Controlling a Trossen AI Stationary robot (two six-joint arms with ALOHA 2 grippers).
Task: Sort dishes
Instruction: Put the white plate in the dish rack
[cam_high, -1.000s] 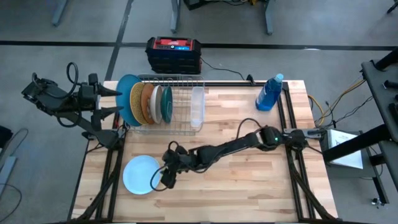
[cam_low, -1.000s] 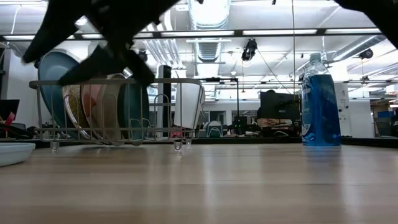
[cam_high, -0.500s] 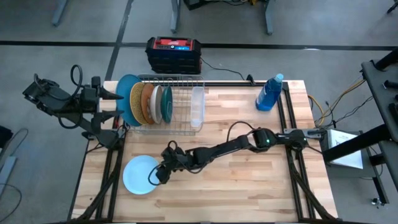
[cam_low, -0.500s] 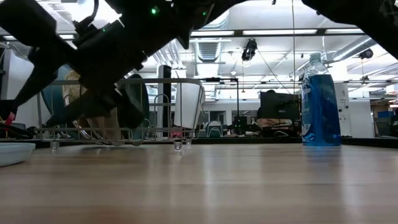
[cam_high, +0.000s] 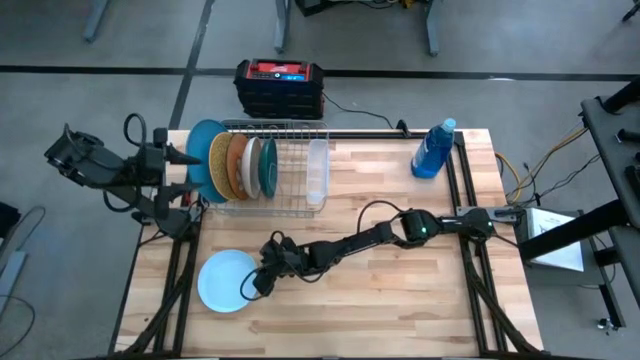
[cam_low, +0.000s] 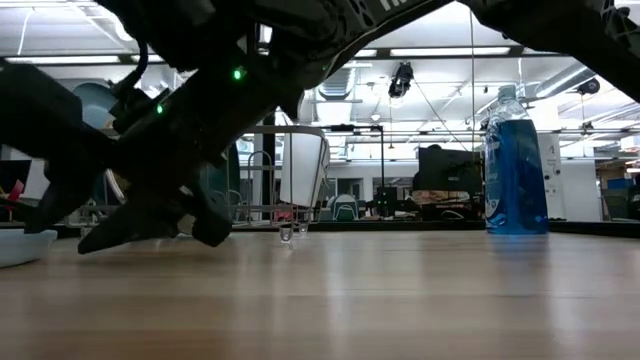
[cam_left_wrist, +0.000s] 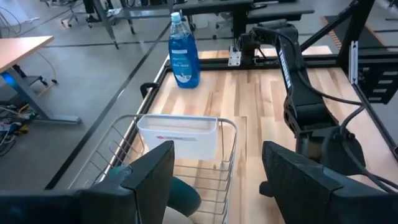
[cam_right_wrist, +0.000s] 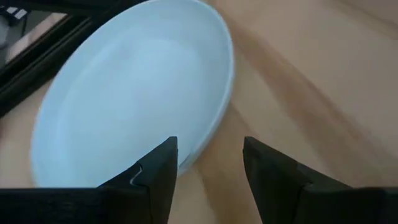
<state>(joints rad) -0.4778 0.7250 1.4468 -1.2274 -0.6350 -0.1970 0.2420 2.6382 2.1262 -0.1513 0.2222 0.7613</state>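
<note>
The small pale blue plate (cam_high: 224, 281) lies flat on the table near its front left corner. My right gripper (cam_high: 251, 286) is open and low at the plate's right rim. In the right wrist view (cam_right_wrist: 208, 152) one finger stands over the plate (cam_right_wrist: 130, 93) and the other over the bare wood. Whether they touch the rim I cannot tell. The large mid-blue plate (cam_high: 203, 158), the gold speckled plate (cam_high: 220, 165), the beige-grey plate (cam_high: 250, 165) and the dark teal plate (cam_high: 269, 168) stand on edge in the wire rack (cam_high: 290, 170). My left gripper (cam_high: 188, 160) is open beside the rack's left end.
A white rectangular utensil holder stands in the rack's right end. A blue bottle (cam_high: 433, 152) stands at the table's far right. A black and red box (cam_high: 279, 86) sits on the floor behind the table. Bare wood lies in front of the rack and bottle.
My right gripper has gone down and toward the table's left edge, closing on the pale blue plate's right rim; it stays open. The plate has not moved.
</note>
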